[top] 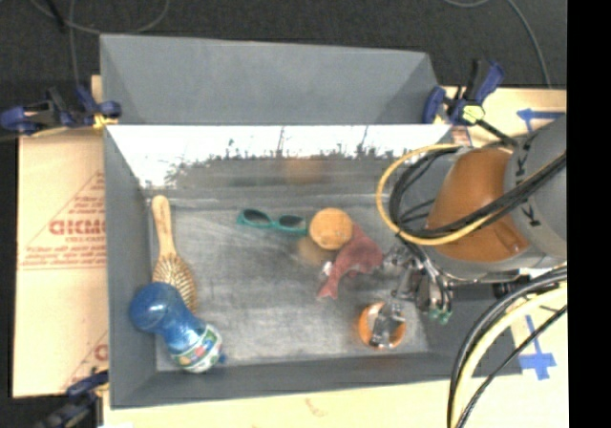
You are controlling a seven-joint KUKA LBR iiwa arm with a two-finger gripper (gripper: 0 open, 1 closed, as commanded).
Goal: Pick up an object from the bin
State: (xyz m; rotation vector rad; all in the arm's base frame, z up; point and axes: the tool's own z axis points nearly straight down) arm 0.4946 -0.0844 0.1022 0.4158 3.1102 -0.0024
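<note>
Small orange round thing point(365, 325) lies on the bin point(286, 359) floor, close to the near-right corner and just inside the near wall. The gripper point(387, 321) is directly over it and covers its middle, so only the left and right sides of the orange disc show. No telling whether the claw touches it, nor whether the claw is apart or together, because the metal tip blurs into the thing below. What shows of the outline is round, with no long axis or heading to read. Next outward, up and left of the claw, a dusty-pink crumpled soft thing point(351, 262) runs on a diagonal from lower left to upper right, near the gripper but apart from the orange disc. An orange ball point(330, 227) sits against the pink thing's upper left end, looking to touch it. Teal sunglasses point(269, 221) lie just left of the ball, toward the far wall, long axis roughly parallel to that wall. Well apart, along the left wall, a wooden hairbrush point(172, 264) has its handle toward the far wall and its bristle head toward the near edge. A blue bottle point(172, 321) lies in the near-left corner, its round blue end beside the brush head and its green and white end angled toward the near wall. The orange wrist cover point(477, 206) and looped cables point(410, 197) hang over the bin's right wall.
</note>
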